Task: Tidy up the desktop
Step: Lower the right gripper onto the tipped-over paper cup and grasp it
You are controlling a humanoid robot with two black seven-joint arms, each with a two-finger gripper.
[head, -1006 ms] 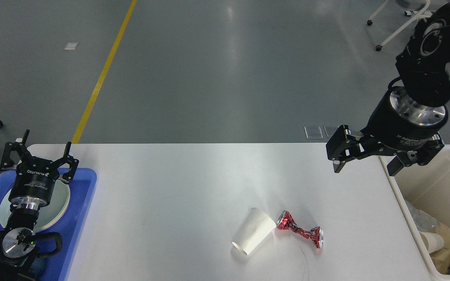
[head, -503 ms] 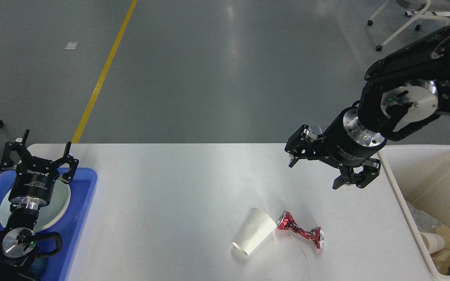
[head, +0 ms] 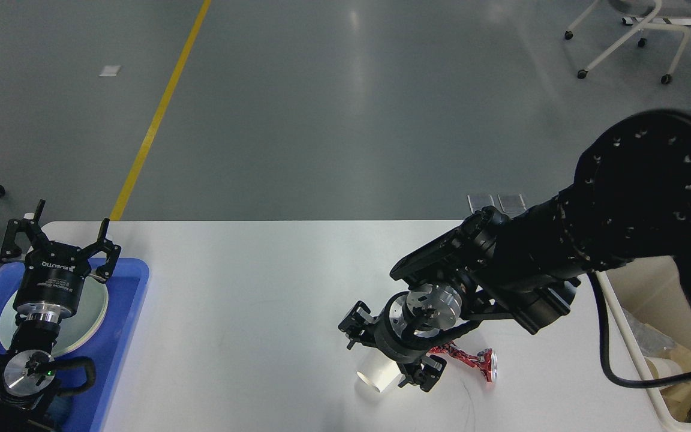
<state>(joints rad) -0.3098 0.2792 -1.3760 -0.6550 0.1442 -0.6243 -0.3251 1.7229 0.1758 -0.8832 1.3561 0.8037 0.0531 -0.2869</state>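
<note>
The white desktop [head: 249,282] carries a white paper cup [head: 375,377] lying on its side and a crushed red can [head: 477,360] just right of it. My right gripper [head: 386,354] hangs open directly over the cup, one finger at the cup's upper left and the other at its lower right; most of the cup is hidden beneath it. My left gripper [head: 60,237] stands open above the far end of the blue tray [head: 123,336], holding nothing.
A white plate [head: 90,312] lies in the blue tray at the left edge. A cream bin [head: 639,336] with paper scraps and a cup stands at the table's right end, partly behind my right arm. Chair legs stand on the grey floor beyond.
My right arm has swung from above the bin's corner leftward and down to the paper cup, gripper open throughout. The left arm, cup and can have not moved.
</note>
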